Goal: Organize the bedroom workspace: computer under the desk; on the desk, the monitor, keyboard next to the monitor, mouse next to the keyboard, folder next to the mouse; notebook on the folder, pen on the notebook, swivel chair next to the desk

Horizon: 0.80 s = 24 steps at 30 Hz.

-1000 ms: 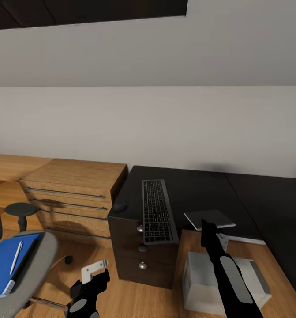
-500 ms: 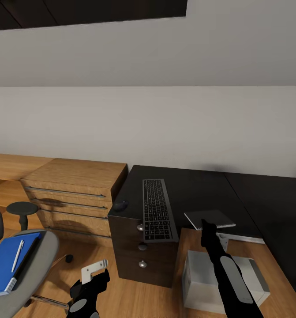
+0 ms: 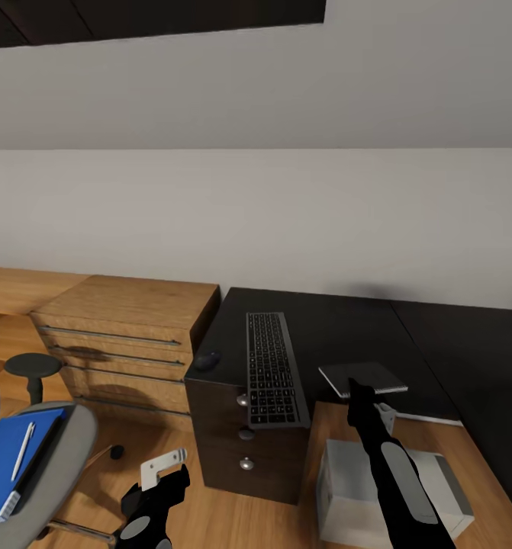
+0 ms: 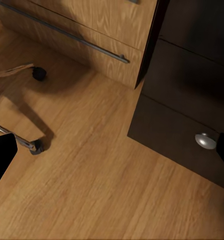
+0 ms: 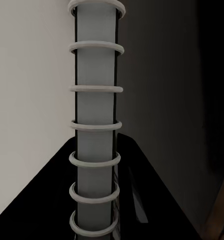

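A black desk (image 3: 339, 320) stands under a sloped grey ceiling on a wood floor (image 4: 91, 170). The keyboard (image 3: 272, 367) lies at frame centre, long axis running away from the camera. The right gripper (image 3: 360, 390) pinches the notebook (image 3: 362, 377) beside it; I cannot tell the left gripper's (image 3: 164, 473) state.

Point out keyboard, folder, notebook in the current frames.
keyboard (image 3: 272, 367): head view, middle of the key field.
folder (image 3: 2, 463): head view, bare blue cover, left of the pen.
notebook (image 3: 360, 377): head view, grey cover, above the right arm's tip.
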### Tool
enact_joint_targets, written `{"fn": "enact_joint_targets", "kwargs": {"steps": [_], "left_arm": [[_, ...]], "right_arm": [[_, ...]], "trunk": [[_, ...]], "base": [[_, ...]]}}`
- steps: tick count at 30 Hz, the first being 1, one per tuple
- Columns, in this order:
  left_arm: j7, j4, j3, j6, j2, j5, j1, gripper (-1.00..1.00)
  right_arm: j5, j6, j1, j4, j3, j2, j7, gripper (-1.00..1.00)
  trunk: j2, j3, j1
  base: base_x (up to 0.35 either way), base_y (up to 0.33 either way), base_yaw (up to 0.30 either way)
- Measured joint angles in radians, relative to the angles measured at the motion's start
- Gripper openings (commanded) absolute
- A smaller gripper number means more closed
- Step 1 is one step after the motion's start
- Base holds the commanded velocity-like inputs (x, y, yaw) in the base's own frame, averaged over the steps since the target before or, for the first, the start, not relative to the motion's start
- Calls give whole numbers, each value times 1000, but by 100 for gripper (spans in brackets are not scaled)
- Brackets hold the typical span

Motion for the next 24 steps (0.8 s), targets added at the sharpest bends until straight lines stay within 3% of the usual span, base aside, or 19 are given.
{"fn": "enact_joint_targets", "kwargs": {"steps": [17, 24], "left_arm": [[0, 0, 0, 1, 0, 0, 0, 100], [-1, 0, 0, 1, 0, 1, 0, 100]], "right_arm": [[0, 0, 0, 0, 0, 0, -1, -100], [0, 0, 0, 0, 0, 0, -1, -100]], "trunk": [[0, 0, 0], [0, 0, 0]], "base": [[15, 0, 0], [-110, 0, 0]]}}
